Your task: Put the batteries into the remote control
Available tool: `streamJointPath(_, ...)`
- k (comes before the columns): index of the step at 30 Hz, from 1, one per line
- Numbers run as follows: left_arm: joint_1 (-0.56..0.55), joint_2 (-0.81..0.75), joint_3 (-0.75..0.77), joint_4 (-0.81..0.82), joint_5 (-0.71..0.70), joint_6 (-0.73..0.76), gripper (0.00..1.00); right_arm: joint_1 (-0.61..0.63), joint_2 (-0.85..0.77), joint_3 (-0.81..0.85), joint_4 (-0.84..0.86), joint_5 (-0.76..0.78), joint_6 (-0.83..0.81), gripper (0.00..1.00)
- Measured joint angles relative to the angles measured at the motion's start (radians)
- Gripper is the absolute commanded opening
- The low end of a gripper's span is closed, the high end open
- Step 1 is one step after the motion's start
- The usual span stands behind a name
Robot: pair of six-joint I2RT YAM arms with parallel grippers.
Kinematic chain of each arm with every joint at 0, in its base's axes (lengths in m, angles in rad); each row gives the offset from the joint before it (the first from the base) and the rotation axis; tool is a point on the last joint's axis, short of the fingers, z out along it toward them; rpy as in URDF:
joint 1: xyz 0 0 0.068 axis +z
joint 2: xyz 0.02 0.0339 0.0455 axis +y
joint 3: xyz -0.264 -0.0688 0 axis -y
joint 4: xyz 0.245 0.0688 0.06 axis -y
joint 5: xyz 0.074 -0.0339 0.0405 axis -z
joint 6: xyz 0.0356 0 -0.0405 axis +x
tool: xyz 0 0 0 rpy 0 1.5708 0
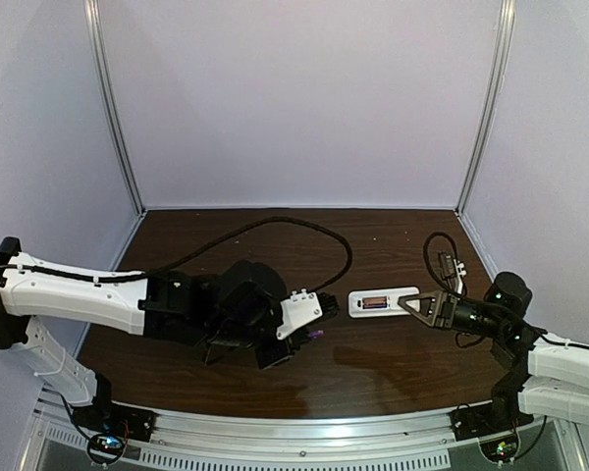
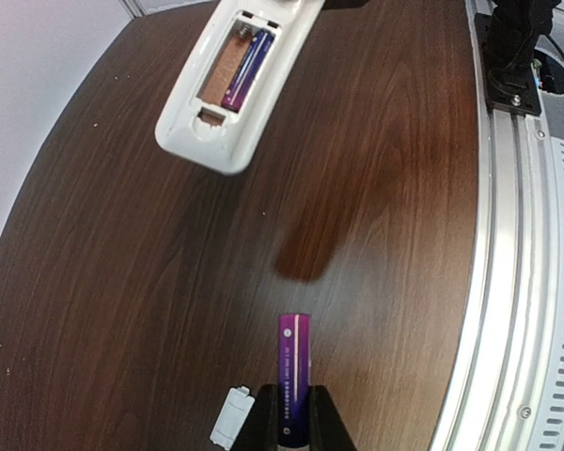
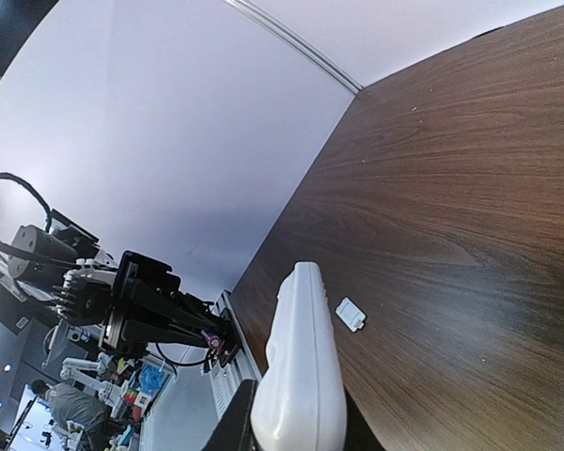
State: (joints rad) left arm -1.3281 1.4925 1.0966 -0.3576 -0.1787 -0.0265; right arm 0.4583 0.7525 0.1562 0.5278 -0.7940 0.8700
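The white remote control [image 1: 381,302] has its back up and its battery bay open. One purple battery [image 2: 246,68] lies in the bay, and the slot beside it shows bare copper. My right gripper [image 1: 413,305] is shut on the remote's right end, and the remote [image 3: 301,376] fills the space between its fingers. My left gripper [image 1: 312,334] is shut on the second purple battery [image 2: 296,366], which sticks out forward from the fingertips. That gripper hangs left of and nearer than the remote [image 2: 230,85], apart from it.
The small white cover piece [image 2: 232,416] lies flat on the dark wooden table just left of my left fingers, and it also shows as the cover [image 3: 351,314] beside the remote. A black cable [image 1: 304,231] loops across the back. The metal rail [image 2: 508,282] runs along the near edge.
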Motion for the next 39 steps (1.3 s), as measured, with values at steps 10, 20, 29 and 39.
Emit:
streamJointPath(10,0.000,0.051,0.104,-0.072,-0.044,0.002,0.00,0.008,0.164,-0.026,0.246,-0.064,0.080,0.00)
streamJointPath(20,0.000,0.119,0.193,-0.124,-0.095,0.053,0.00,0.043,0.301,-0.024,0.357,-0.089,0.127,0.00)
streamJointPath(29,0.000,0.171,0.222,-0.144,-0.116,0.100,0.00,0.117,0.409,-0.020,0.465,-0.078,0.194,0.00)
streamJointPath(39,0.000,0.200,0.261,-0.143,-0.116,0.134,0.00,0.197,0.590,-0.020,0.695,-0.053,0.299,0.00)
